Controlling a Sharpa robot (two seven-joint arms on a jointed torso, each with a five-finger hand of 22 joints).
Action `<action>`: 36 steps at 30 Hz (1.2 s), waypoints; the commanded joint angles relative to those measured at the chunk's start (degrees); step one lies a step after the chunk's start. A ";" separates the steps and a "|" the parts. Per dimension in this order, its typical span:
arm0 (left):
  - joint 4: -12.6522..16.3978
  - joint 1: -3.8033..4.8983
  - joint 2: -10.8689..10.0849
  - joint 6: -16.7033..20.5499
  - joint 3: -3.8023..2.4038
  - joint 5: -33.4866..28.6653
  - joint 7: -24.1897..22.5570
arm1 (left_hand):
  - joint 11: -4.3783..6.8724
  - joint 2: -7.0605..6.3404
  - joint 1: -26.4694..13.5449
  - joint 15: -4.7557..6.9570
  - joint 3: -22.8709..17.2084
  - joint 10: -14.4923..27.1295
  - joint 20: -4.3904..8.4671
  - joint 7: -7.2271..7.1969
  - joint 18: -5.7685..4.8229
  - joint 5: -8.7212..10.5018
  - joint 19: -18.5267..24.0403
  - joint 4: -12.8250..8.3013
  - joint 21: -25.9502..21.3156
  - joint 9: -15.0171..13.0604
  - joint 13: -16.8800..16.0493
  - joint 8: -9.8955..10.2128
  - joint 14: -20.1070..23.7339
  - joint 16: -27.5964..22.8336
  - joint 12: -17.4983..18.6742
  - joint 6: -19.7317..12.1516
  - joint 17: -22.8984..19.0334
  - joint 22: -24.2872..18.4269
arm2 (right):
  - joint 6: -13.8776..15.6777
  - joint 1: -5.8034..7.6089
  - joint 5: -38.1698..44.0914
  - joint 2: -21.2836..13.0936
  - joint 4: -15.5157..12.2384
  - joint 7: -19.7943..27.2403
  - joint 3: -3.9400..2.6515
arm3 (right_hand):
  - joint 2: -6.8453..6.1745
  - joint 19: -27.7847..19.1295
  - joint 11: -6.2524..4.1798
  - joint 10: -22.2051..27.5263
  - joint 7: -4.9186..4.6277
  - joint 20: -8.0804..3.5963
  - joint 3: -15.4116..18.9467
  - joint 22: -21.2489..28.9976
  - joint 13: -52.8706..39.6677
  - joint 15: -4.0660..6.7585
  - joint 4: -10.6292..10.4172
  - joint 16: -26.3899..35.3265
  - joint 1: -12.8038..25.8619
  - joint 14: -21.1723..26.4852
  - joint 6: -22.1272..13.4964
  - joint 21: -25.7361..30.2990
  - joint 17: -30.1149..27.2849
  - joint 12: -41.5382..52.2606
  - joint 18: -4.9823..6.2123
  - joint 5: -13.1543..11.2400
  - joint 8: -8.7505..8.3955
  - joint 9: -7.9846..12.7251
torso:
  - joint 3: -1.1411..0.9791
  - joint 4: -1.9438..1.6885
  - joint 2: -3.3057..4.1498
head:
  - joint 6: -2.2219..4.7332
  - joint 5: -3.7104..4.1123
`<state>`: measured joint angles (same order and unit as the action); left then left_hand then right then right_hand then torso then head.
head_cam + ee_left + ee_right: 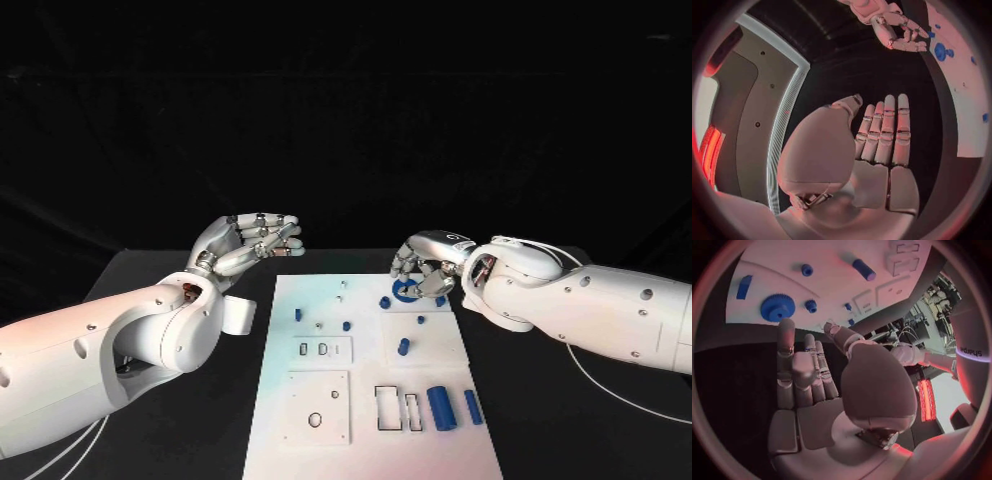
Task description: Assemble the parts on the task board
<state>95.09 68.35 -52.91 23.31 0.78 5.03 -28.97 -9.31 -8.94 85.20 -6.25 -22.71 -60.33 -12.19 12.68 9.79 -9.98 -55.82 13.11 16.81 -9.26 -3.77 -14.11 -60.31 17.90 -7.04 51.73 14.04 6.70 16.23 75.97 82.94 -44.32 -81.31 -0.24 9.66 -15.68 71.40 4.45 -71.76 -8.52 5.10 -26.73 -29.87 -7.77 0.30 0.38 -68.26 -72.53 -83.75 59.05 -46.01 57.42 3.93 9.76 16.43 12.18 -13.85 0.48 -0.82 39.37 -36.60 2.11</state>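
We see the right hand point(427, 268) empty, fingers loosely curled, above the blue gear point(777, 307) at the task board's point(361, 440) far end; left hand point(248, 244) idle, holding nothing — our worry: a misjudged descent may knock the neighbouring parts point(404, 347).

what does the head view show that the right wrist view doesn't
Head view alone: the left hand raised beside the task board, holding nothing, and two blue blocks at the board's near end. Right wrist view alone: the teeth of the blue gear, just beyond the right hand's fingers. Both: the right hand, holding nothing, the board and blue parts.
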 commanded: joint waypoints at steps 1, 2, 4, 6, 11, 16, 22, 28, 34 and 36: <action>0.76 0.31 -0.25 -1.83 -0.13 0.66 0.22 | -0.22 -0.60 -0.07 -0.20 -0.34 -0.26 -0.09 0.31 0.63 0.36 -0.26 -0.02 0.15 -0.01 0.07 0.18 0.09 0.02 0.22 0.03 0.07 -0.07 | -2.71 0.03 7.72 0.39 -0.42 -4.00 -0.03 | -0.52 1.42 0.20 1.24 -0.17 0.11 0.22 -5.55 -0.45 -0.14 -0.46 -3.86 -0.09 -2.21 -0.09 -4.58 4.25 0.04 -1.07 0.38 0.17 -0.43 | 0.20 -0.31 1.23 | 0.18 0.17; 0.89 0.37 -0.32 -1.85 -0.15 0.66 0.25 | -0.22 -0.60 -0.07 -0.20 -0.34 -0.26 -0.09 0.31 0.63 0.36 -0.26 -0.02 0.15 -0.01 0.07 0.18 0.09 0.02 0.22 0.03 0.07 -0.07 | -2.88 0.02 8.12 0.53 -0.49 -4.20 -0.02 | -0.51 2.00 0.27 1.72 -0.17 0.18 0.37 -7.80 -0.58 -0.20 -0.63 -5.05 -0.15 -2.34 -0.17 -6.40 5.62 0.07 -1.35 0.49 0.18 -0.60 | 0.25 -0.39 1.42 | 0.27 0.23; 1.06 0.43 -0.41 -1.90 -0.17 0.66 0.29 | -0.24 -0.65 -0.10 -0.23 -0.37 -0.25 -0.10 0.33 0.62 0.36 -0.22 -0.04 0.13 0.00 0.07 0.22 0.14 -0.02 0.30 -0.02 0.10 -0.09 | -3.22 -0.02 8.66 0.81 -0.54 -4.47 -0.02 | -0.50 2.46 0.30 2.08 -0.17 0.26 0.60 -10.29 -0.85 -0.25 -0.88 -6.43 -0.27 -2.43 -0.32 -8.41 7.18 0.24 -1.62 0.61 0.18 -0.85 | 0.33 -0.46 1.67 | 0.46 0.31; 1.19 0.48 -0.49 -1.95 -0.19 0.66 0.34 | -0.28 -0.71 -0.17 -0.26 -0.42 -0.22 -0.13 0.38 0.61 0.36 -0.17 -0.05 0.09 0.01 0.07 0.27 0.21 -0.09 0.42 -0.08 0.15 -0.12 | -3.56 -0.08 9.08 1.11 -0.50 -4.69 -0.02 | -0.48 2.90 0.32 2.38 -0.18 0.34 0.75 -12.56 -1.10 -0.29 -1.10 -7.76 -0.41 -2.60 -0.54 -10.22 8.74 0.36 -1.89 0.66 0.14 -1.06 | 0.38 -0.51 1.91 | 0.51 0.34; 1.49 0.53 -0.72 -2.03 -0.22 0.66 0.44 | -0.31 -0.77 -0.22 -0.29 -0.46 -0.20 -0.15 0.42 0.60 0.36 -0.13 -0.07 0.07 0.02 0.07 0.31 0.26 -0.13 0.52 -0.13 0.19 -0.15 | -3.95 -0.20 9.75 1.73 -0.31 -5.04 -0.01 | -0.46 3.02 0.38 2.71 -0.23 0.43 0.92 -13.80 -1.28 -0.33 -1.33 -8.50 -0.44 -2.64 -0.67 -11.23 9.52 0.41 -2.02 0.71 0.12 -1.23 | 0.48 -0.62 2.25 | 0.60 0.40; 1.77 0.64 -0.92 -2.02 -0.25 0.66 0.52 | -0.34 -0.81 -0.27 -0.31 -0.48 -0.19 -0.16 0.45 0.60 0.37 -0.09 -0.07 0.04 0.03 0.06 0.34 0.30 -0.17 0.59 -0.17 0.23 -0.16 | -4.30 -0.25 10.23 2.23 0.16 -5.46 0.00 | -0.36 3.60 0.44 3.15 -0.25 0.55 1.05 -16.64 -1.58 -0.40 -1.63 -10.05 -0.67 -2.90 -0.93 -13.46 11.45 0.52 -2.36 0.73 0.05 -1.48 | 0.58 -0.80 2.58 | 0.58 0.57; 1.97 0.77 -1.11 -2.07 -0.27 0.65 0.69 | -0.40 -0.89 -0.41 -0.38 -0.55 -0.16 -0.21 0.53 0.59 0.37 -0.01 -0.07 -0.02 0.05 0.06 0.43 0.40 -0.26 0.78 -0.28 0.32 -0.22 | -4.86 -0.37 10.43 2.73 0.62 -5.84 0.01 | -0.01 4.16 0.49 3.44 -0.29 0.67 0.83 -19.45 -1.92 -0.46 -2.01 -11.52 -1.08 -3.16 -0.96 -15.70 13.17 0.71 -2.69 0.87 0.10 -1.81 | 0.67 -1.01 2.94 | 0.61 0.74; 2.08 0.87 -1.23 -2.26 -0.29 0.65 0.82 | -0.41 -0.90 -0.43 -0.39 -0.56 -0.15 -0.22 0.54 0.59 0.37 0.01 -0.07 -0.03 0.05 0.06 0.44 0.42 -0.28 0.80 -0.29 0.33 -0.22 | -4.88 -0.54 10.47 3.08 1.14 -6.00 0.02 | 0.78 4.04 0.41 3.04 -0.31 0.71 -0.44 -20.59 -2.25 -0.43 -2.24 -11.94 -1.83 -3.05 -0.84 -16.63 13.40 1.11 -2.75 1.11 0.21 -2.13 | 0.66 -1.11 3.20 | 0.71 0.69; 2.08 0.95 -1.25 -2.37 -0.29 0.65 1.04 | -0.43 -0.89 -0.42 -0.41 -0.66 -0.14 -0.24 0.54 0.59 0.36 0.06 -0.12 -0.06 0.06 0.05 0.47 0.50 -0.35 0.90 -0.33 0.37 -0.26 | -4.96 -0.63 10.45 3.44 1.33 -5.85 0.02 | 1.13 4.09 0.34 2.62 -0.29 0.71 -1.46 -21.80 -2.47 -0.39 -2.50 -12.48 -2.05 -3.09 -0.79 -17.57 14.01 1.40 -2.86 1.20 0.26 -2.37 | 0.66 -1.25 3.39 | 1.07 0.62; 2.06 0.97 -1.22 -2.41 -0.29 0.65 1.11 | -0.43 -0.89 -0.42 -0.41 -0.66 -0.14 -0.24 0.54 0.59 0.36 0.06 -0.12 -0.06 0.06 0.05 0.47 0.50 -0.35 0.90 -0.33 0.37 -0.26 | -5.03 -0.65 10.45 3.58 1.39 -5.83 0.02 | 1.17 4.02 0.27 2.36 -0.25 0.69 -1.76 -22.00 -2.57 -0.35 -2.56 -12.60 -2.11 -3.09 -0.70 -17.74 14.08 1.55 -2.86 1.14 0.32 -2.48 | 0.66 -1.25 3.45 | 1.02 0.54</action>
<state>96.98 69.21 -54.19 22.11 0.55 5.40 -27.82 -9.31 -9.39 84.75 -6.47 -23.03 -60.32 -12.19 12.89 9.78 -9.98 -55.82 13.12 16.80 -9.24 -3.78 -13.89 -60.09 17.90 -6.33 51.51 14.37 6.52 12.27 75.36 92.41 -40.86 -79.95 -5.70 9.69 -14.48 75.22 4.71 -69.00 -8.68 5.74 -28.11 -51.81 -10.26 0.12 -2.23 -80.65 -74.21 -83.93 58.44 -63.56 71.45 5.28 7.96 17.30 12.18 -16.26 1.14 -2.01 42.68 -35.61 2.73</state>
